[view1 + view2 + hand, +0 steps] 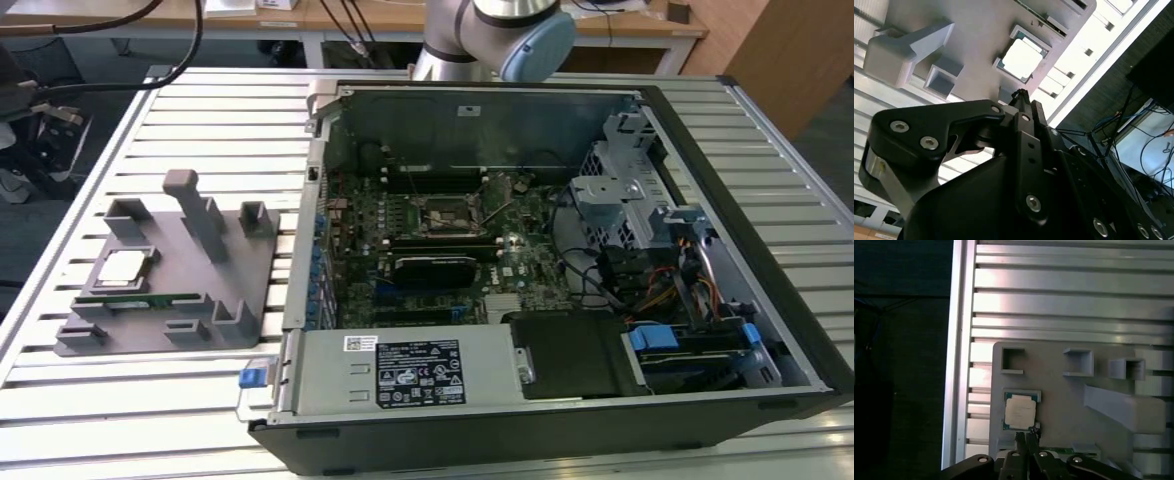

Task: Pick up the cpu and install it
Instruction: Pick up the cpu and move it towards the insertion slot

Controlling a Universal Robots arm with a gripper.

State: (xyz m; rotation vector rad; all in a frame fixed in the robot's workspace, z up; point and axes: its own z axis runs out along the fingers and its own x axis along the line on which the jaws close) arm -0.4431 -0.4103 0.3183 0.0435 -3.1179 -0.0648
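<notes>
The cpu (124, 266) lies flat in a shallow square pocket of the grey moulded fixture (180, 262), which rests on the slatted aluminium table (174, 120) to the exterior view's left of the open computer case (747, 250). In both wrist views the tool (1026, 438) has its two black fingers drawn together tip to tip, with nothing between them. The tips appear just beside one edge of the cpu (1019, 412), near a corner of its pocket; they hang well above the fixture (1064, 395). The cpu (1022, 59) is close to square, so it offers no marked long axis (its edges run parallel to the pocket walls). Its top is smooth, bright metal that reflects light strongly, framed by a thin green rim. The fixture (979, 40) is matt grey plastic with raised blocks, open rectangular cups and one tall post. A narrow green memory stick (140, 298) sits on edge in a slot near the cpu. Inside the case, the dark-framed cpu socket (443, 213) lies on the green motherboard (534, 255), well apart from the fixture.
</notes>
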